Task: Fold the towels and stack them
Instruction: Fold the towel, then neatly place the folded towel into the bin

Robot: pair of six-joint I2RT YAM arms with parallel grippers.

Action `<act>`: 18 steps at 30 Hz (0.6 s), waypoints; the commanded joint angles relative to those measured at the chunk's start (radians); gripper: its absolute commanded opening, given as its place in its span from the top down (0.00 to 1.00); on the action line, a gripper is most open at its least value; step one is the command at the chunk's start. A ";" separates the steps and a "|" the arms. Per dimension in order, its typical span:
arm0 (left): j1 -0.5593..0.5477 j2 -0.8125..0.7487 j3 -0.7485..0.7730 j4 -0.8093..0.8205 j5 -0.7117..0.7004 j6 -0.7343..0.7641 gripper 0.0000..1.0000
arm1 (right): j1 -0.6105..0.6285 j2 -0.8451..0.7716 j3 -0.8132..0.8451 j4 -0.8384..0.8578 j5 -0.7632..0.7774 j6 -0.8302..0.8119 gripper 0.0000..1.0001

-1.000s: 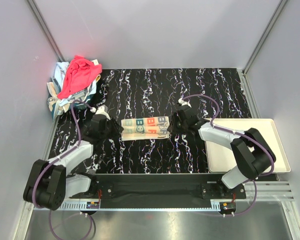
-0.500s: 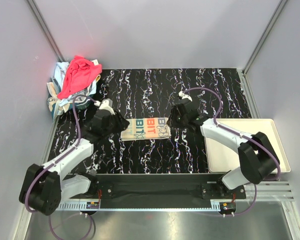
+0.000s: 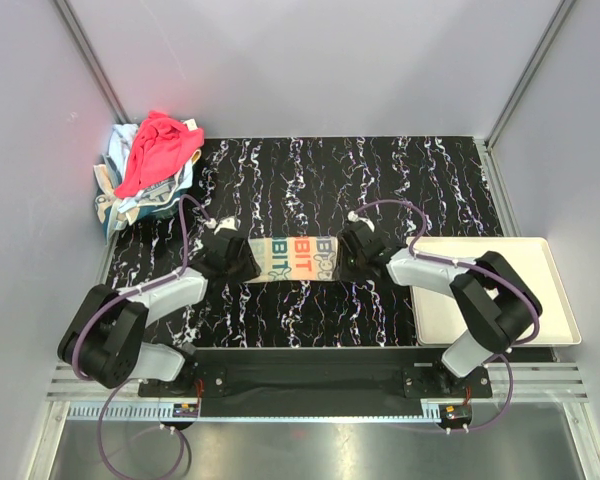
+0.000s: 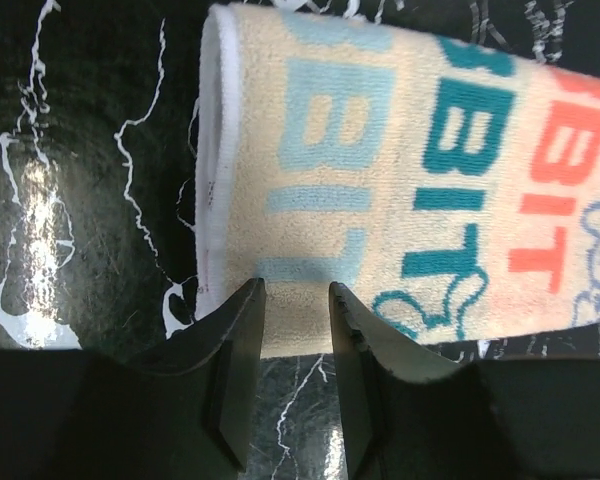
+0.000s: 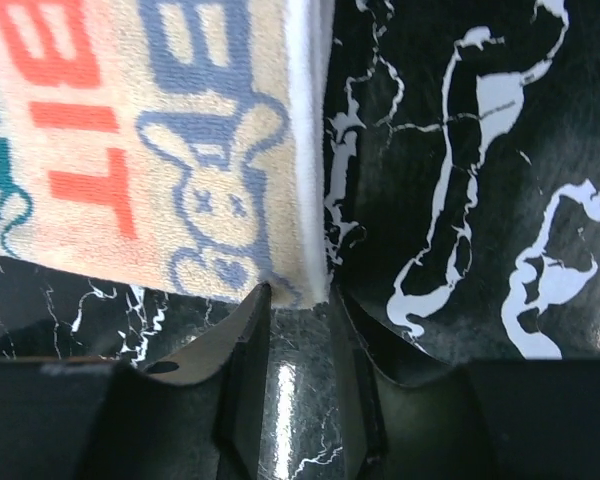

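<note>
Towel (image 3: 293, 257), cream, block-lettered, folded flat; left tool (image 4: 295, 292) open at its edge; right tool (image 5: 298, 297): the same, at the other end.

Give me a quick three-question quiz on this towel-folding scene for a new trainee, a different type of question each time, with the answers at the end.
1. Short answer: which is nearer the tray, the left hand or the right hand?
2. True or false: the cream lettered towel lies on the tray.
3. Multiple choice: which towel tops the pile in the back left corner?
A. pink-red towel
B. grey monogram towel
C. light blue towel

Key
1. The right hand.
2. False; it lies on the table, between the two hands.
3. A.
</note>
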 commanded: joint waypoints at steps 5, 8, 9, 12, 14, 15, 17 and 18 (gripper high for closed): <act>-0.001 0.005 -0.015 0.024 -0.041 -0.012 0.63 | 0.006 -0.110 0.035 -0.062 0.101 -0.021 0.50; -0.003 -0.007 -0.008 0.015 -0.036 -0.004 0.63 | 0.003 -0.093 0.081 -0.076 0.122 -0.046 0.43; -0.003 -0.007 -0.003 0.010 -0.035 -0.002 0.63 | 0.000 -0.072 0.094 -0.073 0.127 -0.055 0.42; -0.003 -0.015 0.012 0.000 -0.027 0.005 0.63 | -0.005 0.011 0.160 -0.076 0.129 -0.083 0.38; -0.003 -0.021 0.025 -0.013 -0.021 0.008 0.63 | -0.005 0.056 0.209 -0.085 0.129 -0.090 0.36; -0.003 -0.026 0.029 -0.017 -0.019 0.011 0.63 | -0.007 0.074 0.221 -0.083 0.132 -0.092 0.35; -0.003 -0.039 0.037 -0.030 -0.018 0.016 0.63 | -0.005 0.125 0.255 -0.100 0.144 -0.097 0.35; -0.001 -0.044 0.048 -0.034 -0.018 0.018 0.63 | -0.005 0.151 0.266 -0.120 0.151 -0.089 0.35</act>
